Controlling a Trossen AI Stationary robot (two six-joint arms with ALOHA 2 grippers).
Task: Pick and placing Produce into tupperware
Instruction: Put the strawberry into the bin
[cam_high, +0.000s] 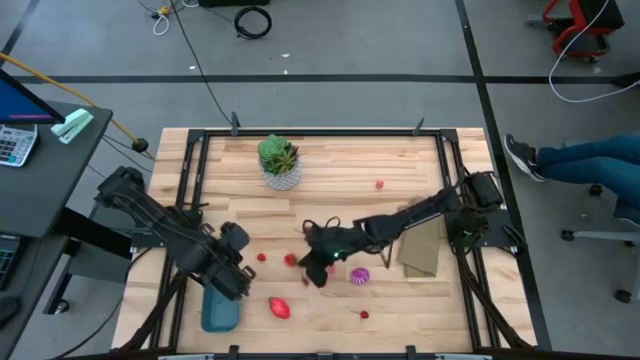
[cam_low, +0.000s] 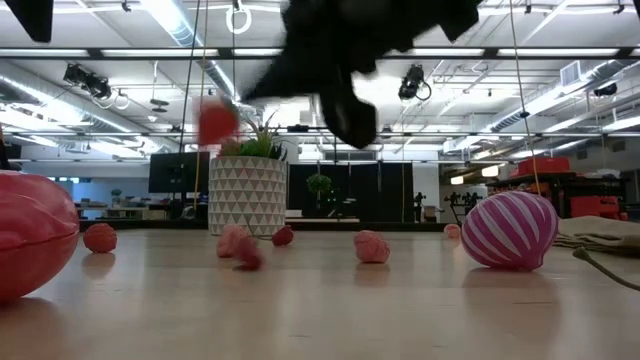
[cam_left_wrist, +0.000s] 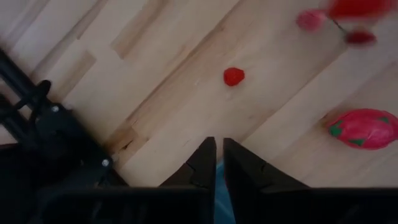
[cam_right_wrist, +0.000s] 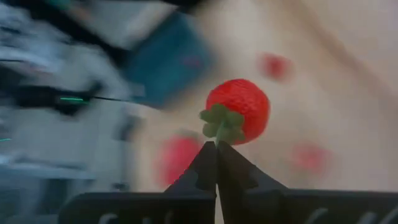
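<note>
Above the table, right hand (cam_right_wrist: 216, 146) pinching strawberry (cam_right_wrist: 239, 111)

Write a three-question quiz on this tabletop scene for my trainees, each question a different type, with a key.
1. True or false: the purple ribbed ball lies inside the tupperware.
2. What does the right gripper hold? A) the purple ribbed ball B) a strawberry C) nothing
3. Fill in: the left gripper hangs at one end of the ____.

Key: 1 false, it lies on the table; 2 B, pinched by its green stem; 3 tupperware.
</note>
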